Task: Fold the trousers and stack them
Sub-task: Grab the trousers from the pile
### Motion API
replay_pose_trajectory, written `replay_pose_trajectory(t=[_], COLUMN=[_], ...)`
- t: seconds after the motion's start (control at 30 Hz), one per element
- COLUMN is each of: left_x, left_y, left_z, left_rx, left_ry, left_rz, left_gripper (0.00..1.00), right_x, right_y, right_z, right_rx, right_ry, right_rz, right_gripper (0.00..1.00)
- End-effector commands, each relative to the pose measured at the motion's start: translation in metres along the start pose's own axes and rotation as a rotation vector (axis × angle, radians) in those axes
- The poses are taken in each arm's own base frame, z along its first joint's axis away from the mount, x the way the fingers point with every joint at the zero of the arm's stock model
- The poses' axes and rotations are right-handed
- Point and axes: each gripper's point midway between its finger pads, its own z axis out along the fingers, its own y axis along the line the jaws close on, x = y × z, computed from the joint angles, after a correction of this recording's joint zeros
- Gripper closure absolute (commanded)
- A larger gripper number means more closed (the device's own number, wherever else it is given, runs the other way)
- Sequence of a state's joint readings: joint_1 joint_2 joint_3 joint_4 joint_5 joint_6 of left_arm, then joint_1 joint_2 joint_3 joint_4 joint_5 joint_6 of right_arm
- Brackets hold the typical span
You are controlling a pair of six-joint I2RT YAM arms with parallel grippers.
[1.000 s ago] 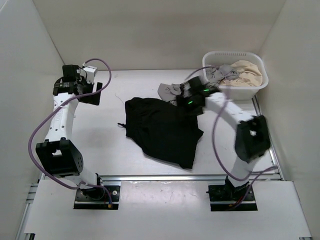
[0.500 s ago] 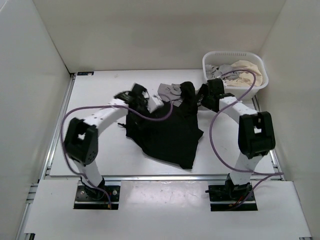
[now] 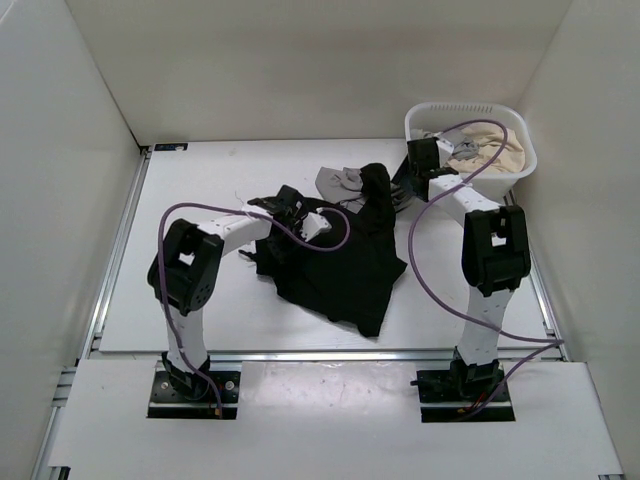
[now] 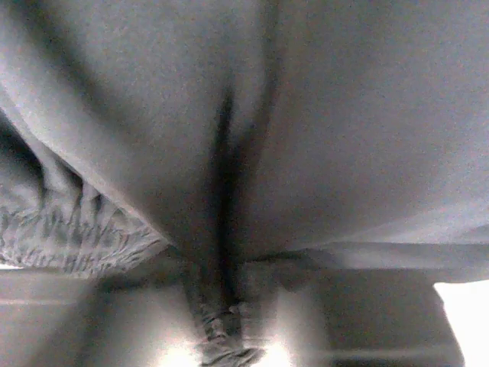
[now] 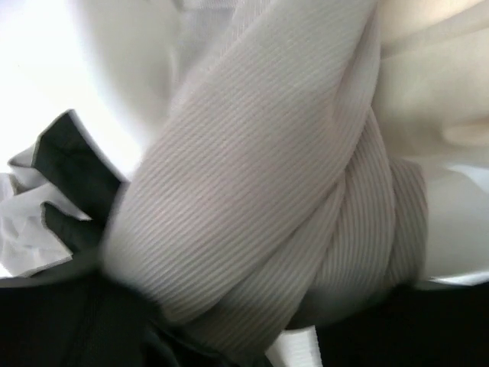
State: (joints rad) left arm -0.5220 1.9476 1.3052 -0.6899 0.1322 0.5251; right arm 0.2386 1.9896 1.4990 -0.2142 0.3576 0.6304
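Note:
The black trousers (image 3: 340,265) lie crumpled mid-table, with one part drawn up into a peak (image 3: 375,187) at their far edge. My left gripper (image 3: 297,207) sits low on their upper left edge. In the left wrist view black cloth (image 4: 306,138) fills the frame, and a narrow bunched fold (image 4: 221,336) is pinched between the jaws. My right gripper (image 3: 402,186) is beside the peak, close to the basket. Its wrist view is filled by light grey ribbed cloth (image 5: 260,176) that hides the fingers, with black fabric (image 5: 69,329) below.
A white basket (image 3: 520,165) at the back right holds beige cloth (image 3: 495,150) and grey cloth. A light grey garment (image 3: 338,183) lies on the table just behind the trousers. White walls enclose the table on the left, back and right.
My left arm swung in from the far left wall onto the trousers and closed on a fold. The right gripper drew back toward the basket, and the trousers' far edge rose into a peak.

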Motion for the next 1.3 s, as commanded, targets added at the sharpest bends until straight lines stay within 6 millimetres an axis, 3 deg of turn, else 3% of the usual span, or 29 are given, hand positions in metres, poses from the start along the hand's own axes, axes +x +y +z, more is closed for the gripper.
replay_pose_trajectory(t=[0.0,0.03,0.1,0.13,0.17,0.2,0.23,0.3,0.33,0.37,0.47,0.5,0.53,0.57,0.6,0.67,0.7,0.73,0.77,0.83,0.87,0.93,1.0,1.03,1.07,1.13,1.17,1.23,1.27], left_x=[0.096,0.107,0.134,0.162,0.171,0.186,0.212,0.239,0.252,0.259,0.285,0.289,0.292,0.296,0.298,0.296,0.298,0.298,0.294,0.290,0.289,0.287,0.283,0.283,0.282,0.283,0.280,0.276,0.276], left_y=[-0.011,-0.010,-0.003,0.001,0.008,0.016,0.023,0.033,0.051,0.055,0.085,0.088,0.092,0.100,0.103,0.112,0.110,0.110,0.114,0.111,0.110,0.108,0.110,0.110,0.109,0.107,0.108,0.109,0.108], left_z=[0.035,0.029,0.019,0.013,0.002,-0.006,-0.016,-0.026,-0.041,-0.046,-0.068,-0.069,-0.072,-0.076,-0.076,-0.080,-0.078,-0.077,-0.078,-0.076,-0.075,-0.074,-0.074,-0.074,-0.073,-0.073,-0.074,-0.075,-0.078], left_rx=[-0.017,-0.034,-0.071,-0.073,-0.102,-0.127,-0.148,-0.188,-0.235,-0.247,-0.337,-0.339,-0.345,-0.359,-0.360,-0.383,-0.374,-0.377,-0.381,-0.367,-0.362,-0.354,-0.357,-0.357,-0.352,-0.344,-0.339,-0.341,-0.342], left_ry=[0.270,0.290,0.339,0.378,0.374,0.399,0.418,0.451,0.431,0.427,0.465,0.468,0.466,0.461,0.463,0.448,0.454,0.453,0.437,0.429,0.419,0.424,0.408,0.408,0.398,0.403,0.396,0.393,0.392], left_rz=[-0.018,-0.028,-0.067,-0.117,-0.142,-0.159,-0.228,-0.282,-0.362,-0.399,-0.479,-0.499,-0.505,-0.529,-0.539,-0.558,-0.559,-0.569,-0.569,-0.570,-0.579,-0.570,-0.579,-0.579,-0.589,-0.589,-0.589,-0.589,-0.589], left_gripper=[0.81,0.86,0.86,0.86,0.86,0.86,0.86,0.86,0.86,0.86,0.86,0.86,0.86,0.86,0.86,0.86,0.86,0.86,0.86,0.86,0.86,0.86,0.86,0.86,0.86,0.86,0.86,0.86,0.86], right_x=[-0.007,-0.007,-0.003,-0.010,-0.012,-0.014,-0.027,-0.043,-0.061,-0.074,-0.146,-0.176,-0.214,-0.242,-0.272,-0.313,-0.326,-0.334,-0.358,-0.362,-0.351,-0.354,-0.339,-0.329,-0.312,-0.276,-0.259,-0.239,-0.244], right_y=[0.003,0.003,0.003,0.005,0.005,0.007,0.014,0.028,0.038,0.048,0.068,0.059,0.064,0.063,0.044,0.029,0.003,-0.006,-0.017,-0.025,-0.029,-0.035,-0.055,-0.064,-0.072,-0.085,-0.076,-0.063,-0.051], right_z=[0.003,0.003,0.002,-0.006,-0.012,-0.017,-0.032,-0.050,-0.069,-0.082,-0.134,-0.141,-0.170,-0.184,-0.192,-0.206,-0.182,-0.174,-0.161,-0.134,-0.092,-0.079,-0.043,-0.028,-0.002,0.022,0.025,0.015,-0.013], right_rx=[0.014,0.014,0.015,0.003,-0.001,-0.015,-0.050,-0.118,-0.171,-0.220,-0.357,-0.358,-0.413,-0.451,-0.444,-0.462,-0.382,-0.354,-0.345,-0.325,-0.308,-0.294,-0.246,-0.242,-0.225,-0.205,-0.282,-0.314,-0.315], right_ry=[-0.029,-0.029,-0.014,-0.028,-0.034,-0.034,-0.057,-0.075,-0.113,-0.138,-0.293,-0.356,-0.440,-0.515,-0.584,-0.678,-0.686,-0.686,-0.703,-0.646,-0.579,-0.566,-0.514,-0.466,-0.399,-0.228,-0.132,-0.054,-0.079], right_rz=[0.054,0.054,0.061,0.067,0.080,0.082,0.094,0.091,0.080,0.076,0.102,0.133,0.179,0.217,0.267,0.364,0.404,0.429,0.467,0.468,0.460,0.462,0.470,0.468,0.468,0.506,0.483,0.383,0.301], right_gripper=[0.34,0.47,0.65,0.77,0.92,1.00,1.00,1.00,1.00,1.00,1.00,1.00,1.00,1.00,1.00,1.00,1.00,1.00,1.00,1.00,1.00,1.00,0.97,0.76,0.58,0.18,0.06,0.01,0.01])
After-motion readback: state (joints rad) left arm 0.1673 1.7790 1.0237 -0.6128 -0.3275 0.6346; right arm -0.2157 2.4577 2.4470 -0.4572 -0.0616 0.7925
